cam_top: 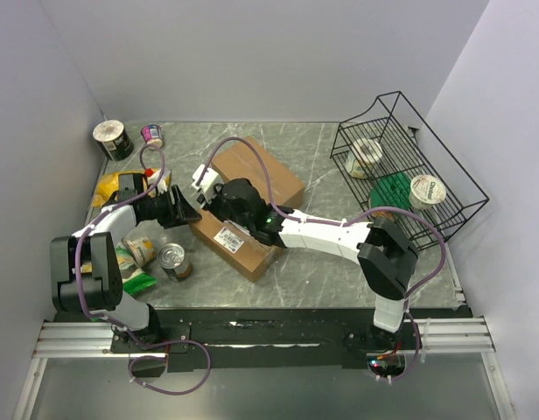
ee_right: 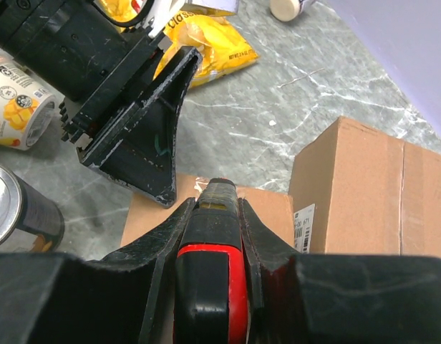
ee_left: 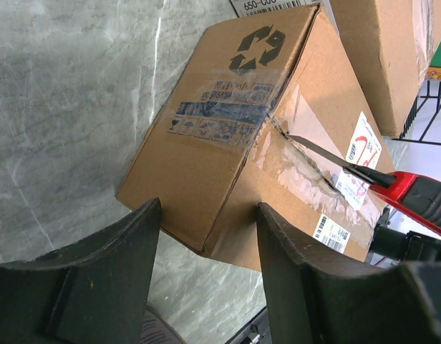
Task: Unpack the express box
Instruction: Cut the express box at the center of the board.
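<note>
From my station I saw a grey, marble-patterned tabletop [cam_top: 322,149] closed in by plain pale lavender walls.

The top camera gave me the layout. The express box [cam_top: 239,241] lay just in front of the arms, left of centre, with its printed label up. A second box [cam_top: 256,171] sat right behind it. A black wire basket [cam_top: 444,197] stood at the far right.

The left gripper [cam_top: 186,210] was at the express box's left end, and the right gripper [cam_top: 213,191] reached across over the box.

Only the left wrist view showed the blade of the utility knife [ee_left: 392,185] set into the taped seam of the express box [ee_left: 228,165]. That view also showed the left gripper [ee_left: 207,208] with its fingers spread apart on either side of the box's near corner. I could not tell whether they touched the cardboard.

Only the right wrist view showed the right gripper [ee_right: 215,204] clamped tight on the red and black handle of the utility knife [ee_right: 210,287].

I counted:
- two arms
- two cardboard boxes
- one knife
- one basket holding three things
- two tins [cam_top: 175,261] beside the left arm
- two cups [cam_top: 114,138] in the far left corner
- one yellow snack bag [ee_right: 206,43]
</note>
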Available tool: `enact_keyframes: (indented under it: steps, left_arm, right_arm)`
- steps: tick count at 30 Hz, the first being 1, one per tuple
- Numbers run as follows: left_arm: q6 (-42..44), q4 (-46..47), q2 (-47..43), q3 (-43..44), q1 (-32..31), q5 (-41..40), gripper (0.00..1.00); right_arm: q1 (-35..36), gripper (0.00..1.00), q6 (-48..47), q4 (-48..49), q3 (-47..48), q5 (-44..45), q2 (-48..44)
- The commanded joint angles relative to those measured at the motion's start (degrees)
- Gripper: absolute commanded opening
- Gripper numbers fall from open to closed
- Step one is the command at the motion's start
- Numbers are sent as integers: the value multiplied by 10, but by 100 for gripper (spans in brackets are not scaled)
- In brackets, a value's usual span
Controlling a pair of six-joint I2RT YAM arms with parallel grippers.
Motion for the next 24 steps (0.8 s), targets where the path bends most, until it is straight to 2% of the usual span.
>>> enact_keyframes:
  steps: [1,11,24]
  left_arm:
    - [0,-17,7,-9,1,-20,58]
    - [0,-20,21,0,1,-23,57]
    - [-11,-18,36,9,4,-31,56]
  right_arm:
    - [1,0,3,12,33,11,-1]
    - [1,0,17,-8,32,15,1]
    - [-1,0,16,-80,31,31,-23]
